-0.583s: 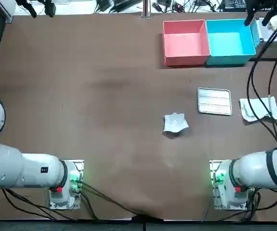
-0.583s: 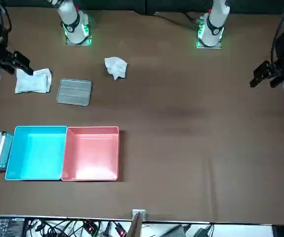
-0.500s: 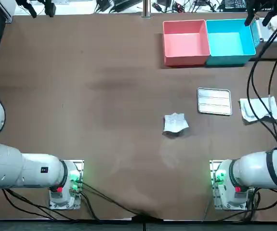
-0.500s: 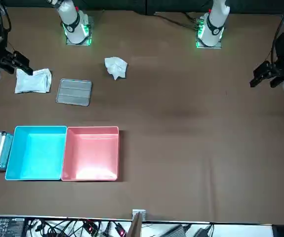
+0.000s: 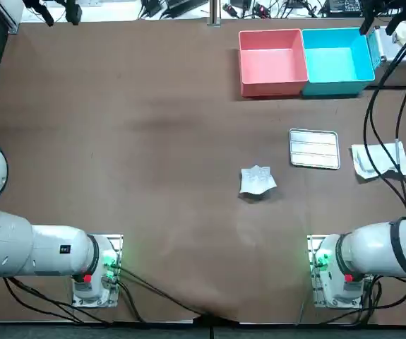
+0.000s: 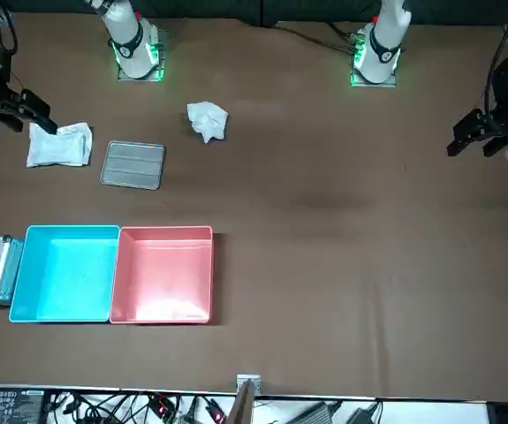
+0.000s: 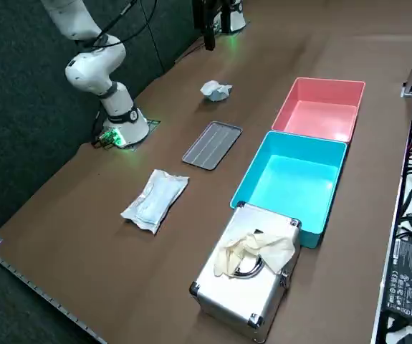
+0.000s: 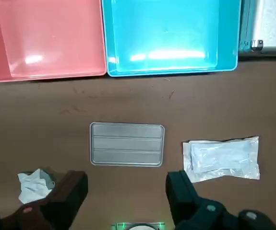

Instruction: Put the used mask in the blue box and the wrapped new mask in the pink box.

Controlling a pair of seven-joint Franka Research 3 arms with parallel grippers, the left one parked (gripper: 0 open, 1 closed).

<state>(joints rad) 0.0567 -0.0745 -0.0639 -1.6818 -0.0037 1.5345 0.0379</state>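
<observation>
The used mask [image 5: 257, 181] is a crumpled white wad lying mid-table, also seen as the used mask [image 8: 34, 184] in the wrist view. A flat wrapped new mask [image 5: 381, 159] rests near the right edge, beside a grey ridged tray [image 5: 314, 149]. The pink box [image 5: 270, 88] and blue box [image 5: 338, 87] stand side by side at the far right, both with nothing inside. My right gripper [image 8: 126, 184] hangs open and holds nothing, high above the table on the robot's side of the tray. In the front view the gripper [image 6: 26, 108] is near the left border.
A metal case [image 7: 248, 287] with a pale crumpled item on its lid stands against the blue box [image 7: 291, 179] on its outer side. Cables from my right arm [image 5: 379, 127] hang over the wrapped mask. The table's left half is bare brown surface.
My right gripper has drifted slightly toward the robot's side of the table and outward. Masks, tray and boxes have not moved.
</observation>
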